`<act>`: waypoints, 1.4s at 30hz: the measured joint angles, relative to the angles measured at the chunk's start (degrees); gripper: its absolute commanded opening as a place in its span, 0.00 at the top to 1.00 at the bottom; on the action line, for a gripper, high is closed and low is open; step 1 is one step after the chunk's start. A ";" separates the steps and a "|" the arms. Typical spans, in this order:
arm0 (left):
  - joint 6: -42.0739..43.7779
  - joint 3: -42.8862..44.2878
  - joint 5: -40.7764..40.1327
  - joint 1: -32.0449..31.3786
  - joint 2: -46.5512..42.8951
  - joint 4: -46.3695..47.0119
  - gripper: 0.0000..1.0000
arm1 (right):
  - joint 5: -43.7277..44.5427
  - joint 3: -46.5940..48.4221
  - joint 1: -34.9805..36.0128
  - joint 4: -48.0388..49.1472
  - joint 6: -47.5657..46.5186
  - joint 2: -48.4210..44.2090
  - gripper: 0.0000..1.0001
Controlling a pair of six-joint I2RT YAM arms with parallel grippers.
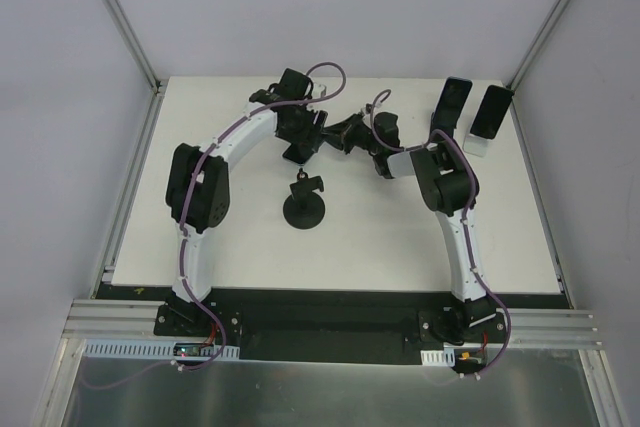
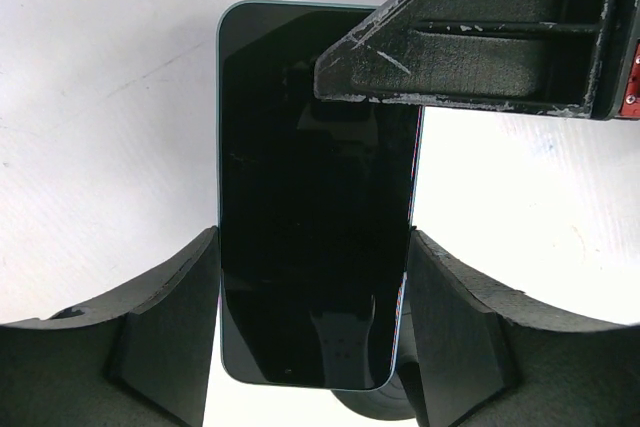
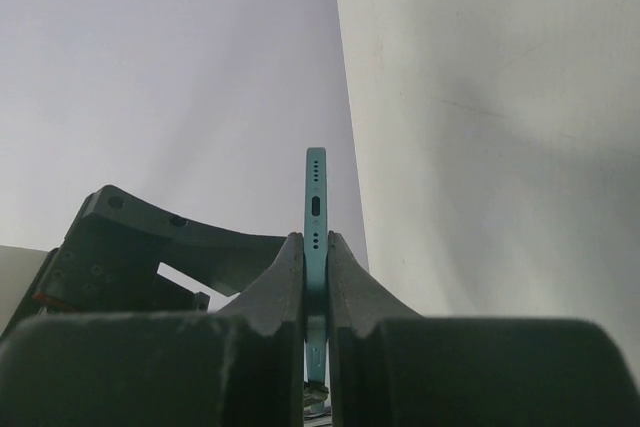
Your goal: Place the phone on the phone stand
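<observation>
- The phone [image 2: 312, 197] is held clear of the bench [image 1: 400, 247], between the two grippers, at about 12 o'clock from the phone stand [image 1: 303, 209] in the top view.
- This looks like a hand-over. One gripper should let go only once the other holds firmly. Then the phone's lower edge goes into the stand's cradle, tilted to match it.
- The right gripper [image 3: 316, 247] is almost closed, pinching the phone's two faces; it enters the left wrist view from 1 o'clock.
- The left gripper [image 2: 312, 247] is spread to the phone's width, its pads apparently pressed against both long edges.
</observation>
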 measured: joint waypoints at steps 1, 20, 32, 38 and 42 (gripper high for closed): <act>-0.33 0.00 -0.07 0.00 0.00 -0.02 0.45 | 0.04 -0.37 -0.20 0.42 0.20 -0.02 0.99; -25.42 -23.61 -5.25 0.46 -45.94 11.34 0.07 | 6.45 -26.08 -17.07 -8.31 -13.94 -35.23 0.99; -51.76 -66.73 15.87 -4.68 -63.04 54.27 0.18 | 14.10 -40.68 -8.90 -26.84 -24.70 -78.16 0.99; -53.59 -66.77 13.97 -17.25 -63.19 71.32 0.39 | 21.29 -42.16 -2.25 -30.88 -25.59 -91.84 0.99; -53.29 -66.84 10.56 -24.11 -60.57 81.70 0.51 | 26.64 -43.78 3.30 -31.58 -25.57 -94.12 0.99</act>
